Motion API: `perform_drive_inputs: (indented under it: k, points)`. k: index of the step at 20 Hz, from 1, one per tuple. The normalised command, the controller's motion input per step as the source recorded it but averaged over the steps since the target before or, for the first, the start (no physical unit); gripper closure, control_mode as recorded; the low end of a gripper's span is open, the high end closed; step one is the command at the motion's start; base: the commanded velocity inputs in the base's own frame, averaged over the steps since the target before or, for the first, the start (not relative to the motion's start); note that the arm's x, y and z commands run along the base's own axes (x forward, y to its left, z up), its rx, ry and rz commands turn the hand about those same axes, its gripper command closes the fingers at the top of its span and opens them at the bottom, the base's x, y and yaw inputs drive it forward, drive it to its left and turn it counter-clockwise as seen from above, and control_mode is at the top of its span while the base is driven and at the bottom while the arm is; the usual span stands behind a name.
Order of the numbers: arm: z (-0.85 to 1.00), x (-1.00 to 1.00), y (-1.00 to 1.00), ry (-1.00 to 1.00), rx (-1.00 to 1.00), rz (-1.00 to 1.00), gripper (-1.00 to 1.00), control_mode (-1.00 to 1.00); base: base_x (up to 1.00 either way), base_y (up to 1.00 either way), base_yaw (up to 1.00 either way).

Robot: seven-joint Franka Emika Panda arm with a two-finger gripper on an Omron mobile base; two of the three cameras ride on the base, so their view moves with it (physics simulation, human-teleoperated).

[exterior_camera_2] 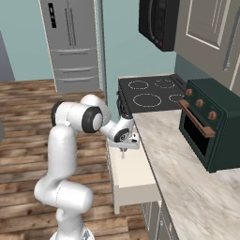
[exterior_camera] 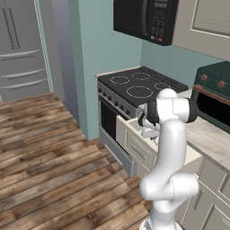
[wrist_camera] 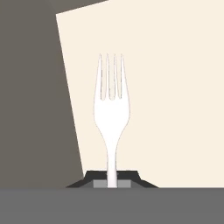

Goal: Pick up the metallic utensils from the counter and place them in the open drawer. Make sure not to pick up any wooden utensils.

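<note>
Pincer [wrist_camera: 112, 183] closed on a pale silver fork [wrist_camera: 112, 105]: that is what you see in the hand view, where the thin handle runs down between the two dark fingertips and the four tines point up and away from the camera. Behind the fork lies the pale plain inside of the open drawer [wrist_camera: 175, 87], and a dark grey area borders it on the left of that view.

Turn to the left base view and you find the white arm rising from the lower right, its elbow bent over the open drawer [exterior_camera: 134, 146], which juts from the cream cabinets just beside the black stove [exterior_camera: 139, 87]. The hand is mostly hidden behind the arm here, so you cannot read the grip from this side. The beige marbled counter [exterior_camera: 213, 139] runs off to the right, with a dark green oven [exterior_camera: 215, 96] standing on it and a black microwave [exterior_camera: 146, 20] mounted above the stove.

In the right base view you see the pincer [exterior_camera_2: 123, 153] pointing down over the back part of the open drawer [exterior_camera_2: 133, 176], close to the counter [exterior_camera_2: 187, 168] edge. The fork shows only as a thin sliver under the hand. The fridge [exterior_camera_2: 72, 42] stands far back on the wooden floor [exterior_camera_2: 28, 131].
</note>
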Motion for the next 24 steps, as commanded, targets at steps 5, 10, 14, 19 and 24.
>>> perform_drive_inputs:
  k: [5,10,14,19,24]
  points:
    - [-0.25,0.12,0.01,0.00,0.00,0.04,1.00,-1.00,0.00,0.00,0.00]
    - [-0.10,0.16,0.00,0.00,0.02,0.03,1.00,-1.00,0.00,0.00,0.00]
    - [0.00,-0.04,0.00,0.00,0.06,0.05,1.00,-1.00,0.00,0.00,0.00]
    - [0.00,0.03,0.00,0.00,0.06,0.07,1.00,-1.00,0.00,0.00,0.00]
    - [0.00,0.19,0.00,0.06,0.10,0.03,1.00,-1.00,0.00,0.00,0.00]
